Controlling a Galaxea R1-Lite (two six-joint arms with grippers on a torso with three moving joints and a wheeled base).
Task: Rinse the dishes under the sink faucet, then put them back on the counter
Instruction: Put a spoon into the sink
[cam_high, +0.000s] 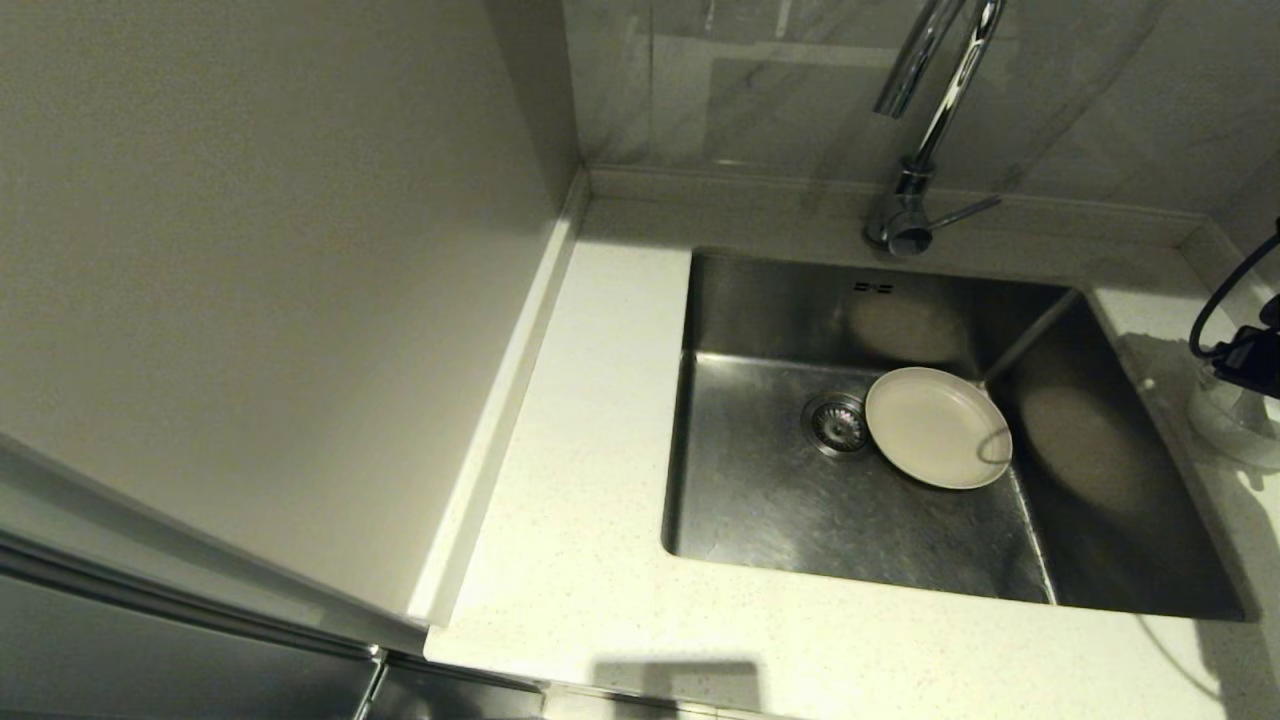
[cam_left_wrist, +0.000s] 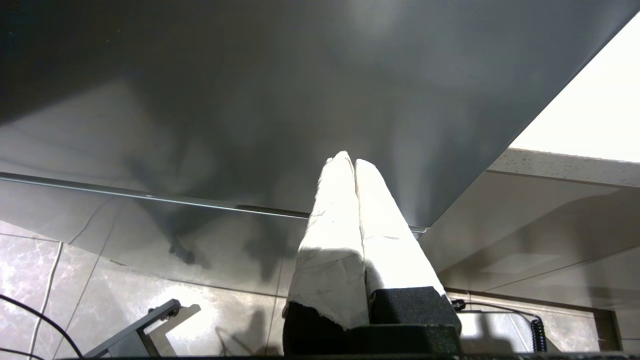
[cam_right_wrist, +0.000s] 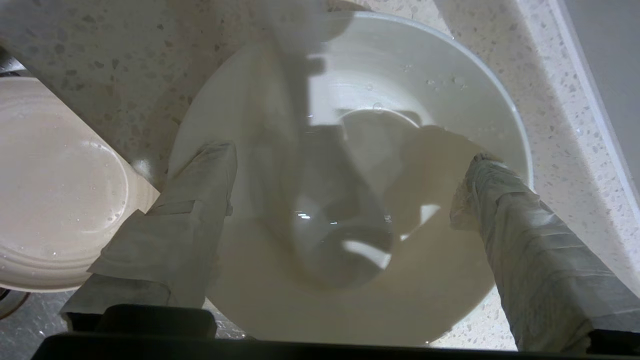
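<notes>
**Ana:** The jaws of the right gripper (cam_right_wrist: 350, 200) are spread wide. They hold nothing. The bowl (cam_right_wrist: 425, 100) sits on the table (cam_right_wrist: 100, 50) right between them, one finger by each side of its rim.

**Ben:** What is inside it?

**Ana:** The spoon (cam_right_wrist: 320, 200). Its scoop lies near the jaws' base and its handle points away, out over the far rim.

**Ben:** Which step is this?

**Ana:** I think the bowl is still to be rinsed. The plate (cam_high: 938, 427) lies flat in the sink (cam_high: 760, 500), well apart. Next, close on the bowl and pick it up.

**Ben:** And the left gripper (cam_left_wrist: 354, 165)?

**Ana:** Closed tight, empty, parked below the table.
</notes>
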